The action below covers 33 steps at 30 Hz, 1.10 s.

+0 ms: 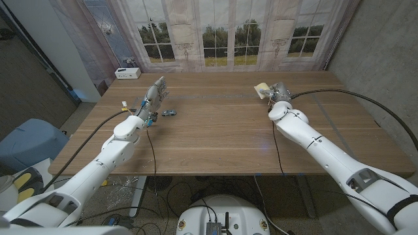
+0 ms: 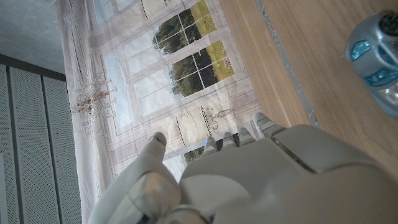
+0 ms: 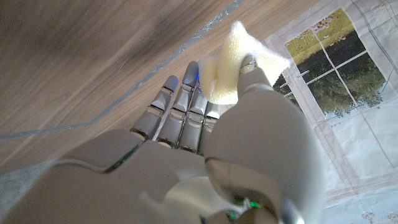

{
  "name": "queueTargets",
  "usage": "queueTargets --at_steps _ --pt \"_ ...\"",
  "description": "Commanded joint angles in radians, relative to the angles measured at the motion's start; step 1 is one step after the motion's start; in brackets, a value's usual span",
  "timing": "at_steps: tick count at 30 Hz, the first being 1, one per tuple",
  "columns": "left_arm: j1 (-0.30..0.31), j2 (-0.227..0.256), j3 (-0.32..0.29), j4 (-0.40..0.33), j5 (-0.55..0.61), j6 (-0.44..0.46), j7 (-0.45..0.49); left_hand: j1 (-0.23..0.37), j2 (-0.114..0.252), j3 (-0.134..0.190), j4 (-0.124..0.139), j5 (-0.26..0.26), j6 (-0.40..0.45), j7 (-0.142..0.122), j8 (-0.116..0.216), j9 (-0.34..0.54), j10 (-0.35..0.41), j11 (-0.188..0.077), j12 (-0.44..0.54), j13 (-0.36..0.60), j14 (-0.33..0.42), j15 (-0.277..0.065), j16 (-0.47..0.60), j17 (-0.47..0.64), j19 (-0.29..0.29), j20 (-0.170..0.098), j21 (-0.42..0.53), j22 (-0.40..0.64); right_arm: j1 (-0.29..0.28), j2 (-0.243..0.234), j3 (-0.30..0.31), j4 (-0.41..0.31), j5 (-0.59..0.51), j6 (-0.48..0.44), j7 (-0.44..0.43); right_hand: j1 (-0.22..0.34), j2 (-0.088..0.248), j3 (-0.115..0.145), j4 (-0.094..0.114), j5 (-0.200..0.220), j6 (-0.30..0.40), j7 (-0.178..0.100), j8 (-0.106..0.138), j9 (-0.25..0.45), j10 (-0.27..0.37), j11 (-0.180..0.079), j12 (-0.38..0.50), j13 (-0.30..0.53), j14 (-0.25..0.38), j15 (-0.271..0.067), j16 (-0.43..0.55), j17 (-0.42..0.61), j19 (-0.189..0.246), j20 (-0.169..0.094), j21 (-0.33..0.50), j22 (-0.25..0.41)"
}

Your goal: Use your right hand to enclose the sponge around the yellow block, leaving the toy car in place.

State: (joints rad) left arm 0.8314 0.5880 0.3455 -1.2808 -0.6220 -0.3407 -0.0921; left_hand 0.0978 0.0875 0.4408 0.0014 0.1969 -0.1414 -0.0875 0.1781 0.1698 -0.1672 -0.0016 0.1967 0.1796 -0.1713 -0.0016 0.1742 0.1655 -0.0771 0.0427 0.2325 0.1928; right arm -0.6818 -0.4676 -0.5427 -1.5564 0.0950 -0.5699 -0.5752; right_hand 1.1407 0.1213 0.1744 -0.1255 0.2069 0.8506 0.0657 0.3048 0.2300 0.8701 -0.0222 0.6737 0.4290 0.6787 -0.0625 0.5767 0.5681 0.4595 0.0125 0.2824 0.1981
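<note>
Right hand pinched the sponge between thumb and fingers at the table's far edge; no yellow block was visible. Left hand, fingers apart, stood beside the toy car.

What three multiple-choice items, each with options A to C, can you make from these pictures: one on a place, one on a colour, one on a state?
1. Where does the toy car lie?
A. Beside the left hand
B. Under the right hand
C. At the table's near edge

2. What colour is the sponge?
A. Dark green
B. Pale yellow
C. Red

3. What is the right hand doing?
A. Waiting open, away from everything
B. Holding the sponge
C. Holding the toy car

Answers:
1. A: the head view shows the car on the table just beside the left hand.
2. B: the right wrist view shows a pale yellow, soft piece.
3. B: in the right wrist view the thumb and fingers close on the sponge.
</note>
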Motion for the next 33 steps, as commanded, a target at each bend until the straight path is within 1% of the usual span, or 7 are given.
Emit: queueTargets --at_steps 1,11,15,21,29,33 --pt "0.013 0.006 -0.003 -0.021 0.003 -0.002 0.007 0.001 0.006 0.000 -0.007 0.007 -0.003 -0.005 0.002 0.002 -0.003 0.002 0.003 0.003 -0.017 0.006 0.005 0.005 -0.001 0.010 -0.007 0.004 -0.072 -0.032 0.086 -0.060 0.131 0.113 0.030 0.046 0.059 0.009 0.003 -0.005 0.157 -0.146 0.009 0.005 0.073 -0.078 0.011 0.002 0.001 -0.156 -0.002 0.008 0.010 0.002 0.010 0.002" --pt "0.032 0.012 -0.008 -0.045 0.003 -0.005 0.017 0.001 0.007 0.000 -0.007 0.007 -0.003 -0.006 0.002 0.002 -0.002 0.004 0.003 0.003 -0.017 0.007 0.005 0.005 -0.001 0.009 -0.007 0.004 -0.117 -0.048 0.132 -0.087 0.221 0.202 0.058 0.042 0.059 0.013 0.007 -0.010 0.156 -0.144 0.007 0.007 0.072 -0.077 0.016 0.003 0.000 -0.152 -0.005 0.017 0.017 0.005 0.016 0.004" --pt "0.039 0.016 -0.010 -0.054 0.003 -0.004 0.020 0.002 0.007 0.000 -0.008 0.007 -0.003 -0.006 0.002 0.002 -0.002 0.003 0.003 0.003 -0.017 0.006 0.005 0.005 -0.001 0.009 -0.007 0.004 -0.131 -0.053 0.151 -0.090 0.267 0.242 0.085 0.042 0.058 0.015 0.008 -0.011 0.155 -0.142 0.007 0.009 0.073 -0.074 0.018 0.003 0.000 -0.153 -0.005 0.021 0.019 0.006 0.018 0.004" --pt "0.049 0.021 -0.014 -0.067 0.004 -0.004 0.026 0.002 0.007 0.000 -0.008 0.007 -0.003 -0.004 0.002 0.002 -0.002 0.002 0.003 0.003 -0.016 0.007 0.005 0.005 -0.001 0.010 -0.007 0.004 -0.145 -0.058 0.165 -0.092 0.313 0.287 0.108 0.041 0.059 0.018 0.009 -0.013 0.152 -0.139 0.006 0.012 0.071 -0.076 0.020 0.004 0.000 -0.153 -0.007 0.026 0.020 0.006 0.020 0.005" --pt "0.061 0.026 -0.020 -0.078 0.000 -0.006 0.028 0.002 0.007 0.000 -0.008 0.007 -0.003 -0.005 0.002 0.002 -0.001 0.006 0.003 0.003 -0.016 0.008 0.005 0.005 -0.001 0.010 -0.007 0.004 -0.167 -0.062 0.184 -0.097 0.379 0.356 0.152 0.040 0.059 0.021 0.011 -0.015 0.152 -0.138 0.007 0.014 0.072 -0.071 0.023 0.003 0.002 -0.152 -0.006 0.033 0.025 0.008 0.024 0.006" --pt "0.064 0.028 -0.022 -0.080 0.000 -0.008 0.028 0.002 0.007 -0.001 -0.009 0.007 -0.003 -0.005 0.002 0.002 -0.003 0.002 0.003 0.003 -0.016 0.008 0.005 0.005 -0.001 0.010 -0.007 0.004 -0.174 -0.064 0.190 -0.099 0.409 0.384 0.175 0.039 0.059 0.022 0.012 -0.016 0.151 -0.137 0.006 0.015 0.071 -0.072 0.025 0.005 0.003 -0.151 -0.006 0.036 0.028 0.009 0.026 0.007"
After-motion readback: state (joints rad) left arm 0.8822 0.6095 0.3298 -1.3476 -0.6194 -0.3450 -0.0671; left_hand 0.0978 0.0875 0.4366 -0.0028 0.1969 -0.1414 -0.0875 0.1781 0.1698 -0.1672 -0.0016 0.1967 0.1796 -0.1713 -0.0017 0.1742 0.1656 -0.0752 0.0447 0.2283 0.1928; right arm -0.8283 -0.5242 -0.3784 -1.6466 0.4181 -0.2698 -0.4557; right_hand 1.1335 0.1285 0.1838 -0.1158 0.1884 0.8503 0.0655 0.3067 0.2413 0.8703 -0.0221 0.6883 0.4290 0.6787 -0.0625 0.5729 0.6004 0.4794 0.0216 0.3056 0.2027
